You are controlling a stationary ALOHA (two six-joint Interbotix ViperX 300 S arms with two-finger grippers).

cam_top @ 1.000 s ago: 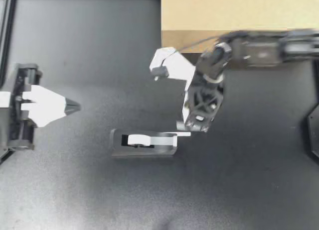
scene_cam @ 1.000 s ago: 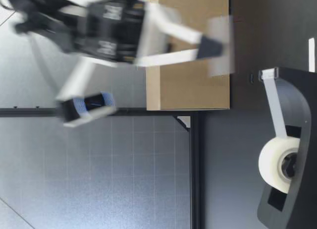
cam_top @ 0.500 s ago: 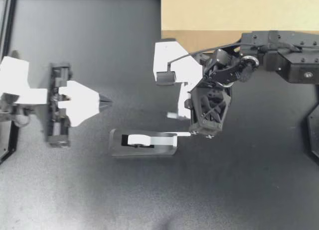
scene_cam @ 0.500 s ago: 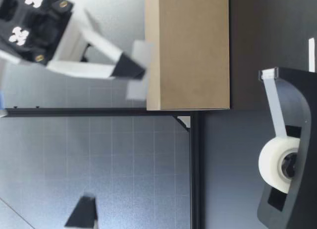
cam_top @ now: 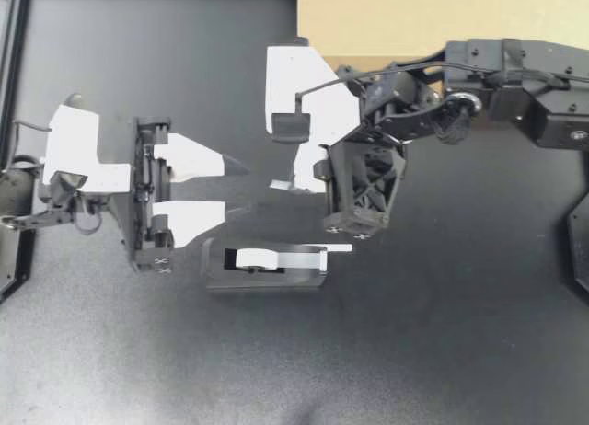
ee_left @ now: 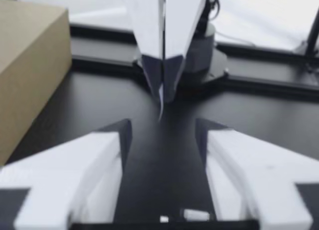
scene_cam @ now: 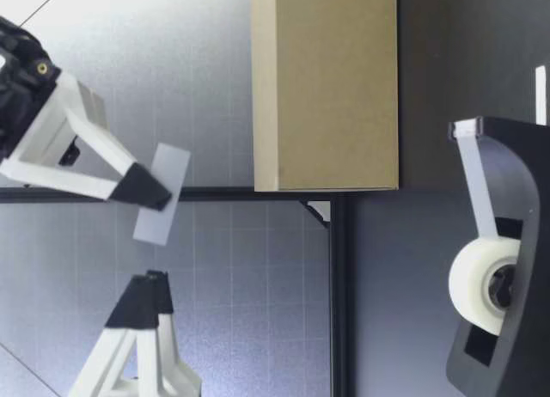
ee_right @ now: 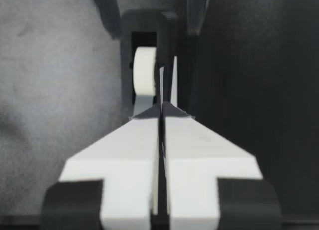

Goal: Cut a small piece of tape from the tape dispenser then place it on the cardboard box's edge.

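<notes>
The tape is a short cut strip, free of the dispenser and held in the air by my right gripper, whose fingers are pressed together on it. It hangs well above the tabletop, higher than the top of the box, over the ground between box and dispenser.

The cutting looks done: the roll sits in the dispenser with its loose end back at the cutter. What is left is the placing, since the strip is apart from the box and no tape shows on the box edge.

In the low view the strip shows its flat face to that camera. Its long axis runs steeply up and down the picture, with the top end leaning a little to the right. The right gripper pinches it along the left edge, near the middle, so both ends stand free. From the left wrist it shows only as a thin edge below the closed fingertips.

My left gripper is spread wide and empty, just left of the strip and pointed at it. I judge it is lined up to take or steady the near end.
</notes>
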